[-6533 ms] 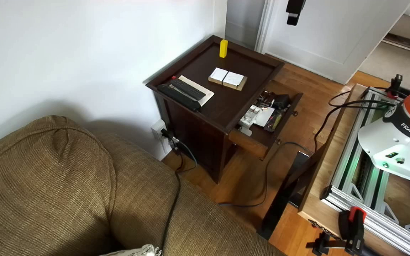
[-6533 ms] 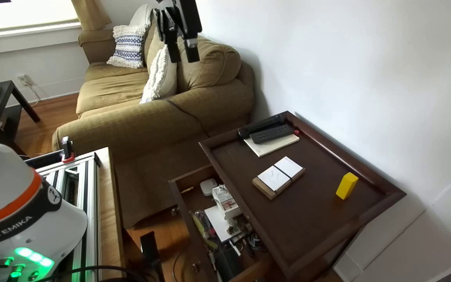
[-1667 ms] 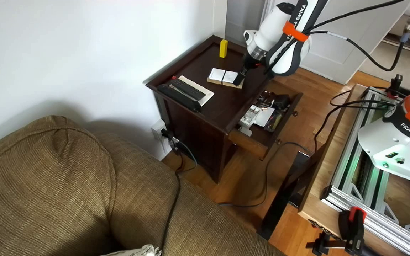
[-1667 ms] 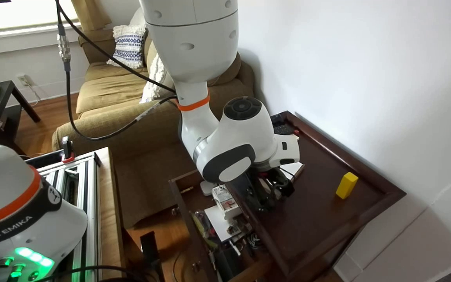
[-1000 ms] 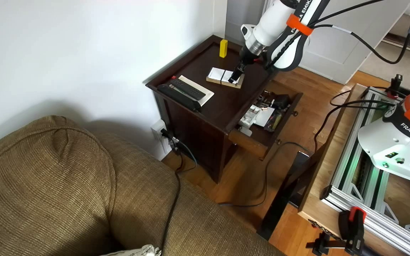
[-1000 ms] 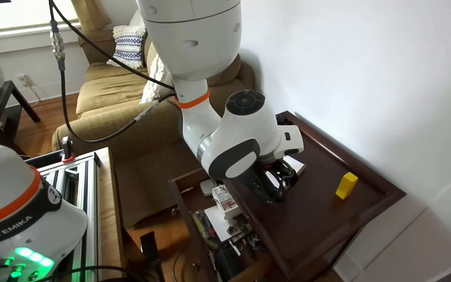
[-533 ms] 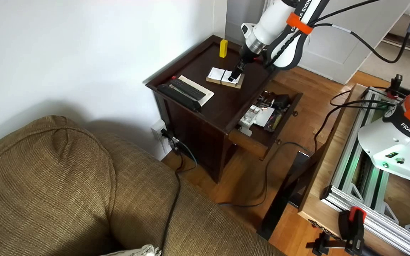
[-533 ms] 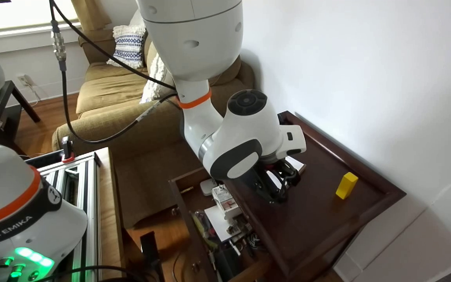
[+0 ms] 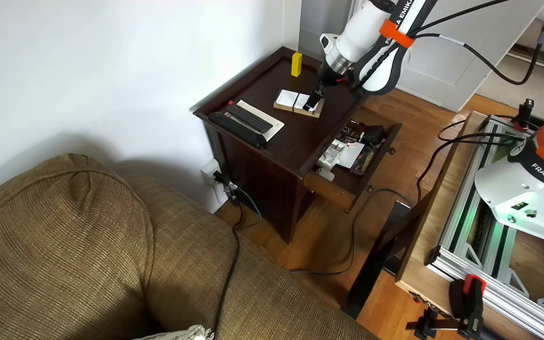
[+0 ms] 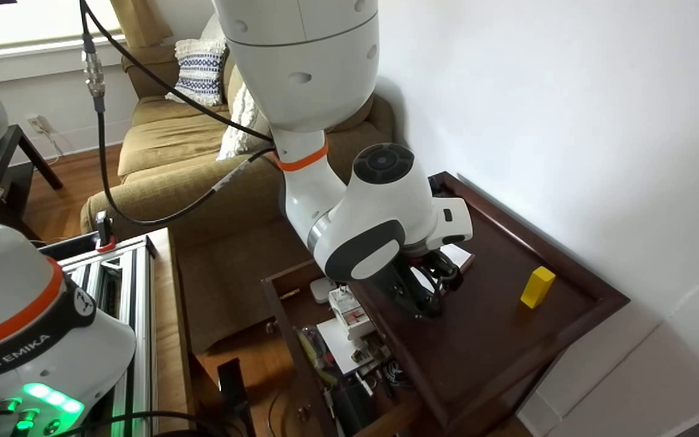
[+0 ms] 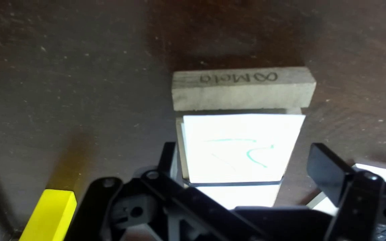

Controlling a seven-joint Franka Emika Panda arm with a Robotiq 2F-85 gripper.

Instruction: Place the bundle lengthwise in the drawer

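where the tabletop bears the bundle near a sofa, the jaws stand spread.

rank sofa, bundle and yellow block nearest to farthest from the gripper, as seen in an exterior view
1. Bundle: on the table, right at the open gripper; whether they touch I can't tell.
2. Yellow block: standing on the table toward its far corner in that view.
3. Sofa: off the table, at lower left in that view.

White arm, orange bands, black cable, green lights, black tool
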